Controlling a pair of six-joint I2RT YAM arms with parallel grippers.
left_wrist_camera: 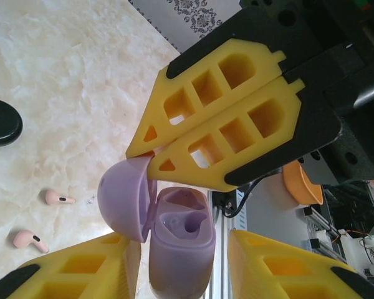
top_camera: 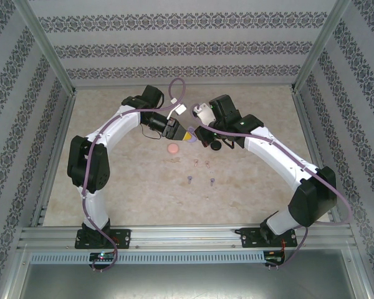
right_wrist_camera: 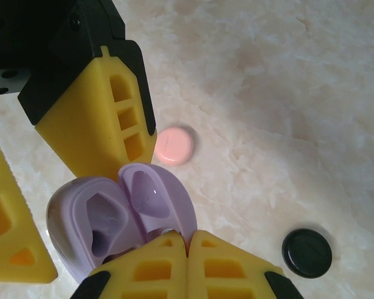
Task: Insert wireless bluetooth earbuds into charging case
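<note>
Left gripper (left_wrist_camera: 182,240) – partly open, clamps open lilac case (left_wrist_camera: 174,268), bottom centre of left wrist view. Right gripper (right_wrist_camera: 188,242) – fingers pressed together, tips touching lid (right_wrist_camera: 154,196).

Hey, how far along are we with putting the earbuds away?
Done: the lilac case is lifted in the left fingers, lid open. In hand: the shut right fingers sit against the lid. Left: its sockets look empty; pink earbuds lie on the table, pink case and black case are closed.
</note>
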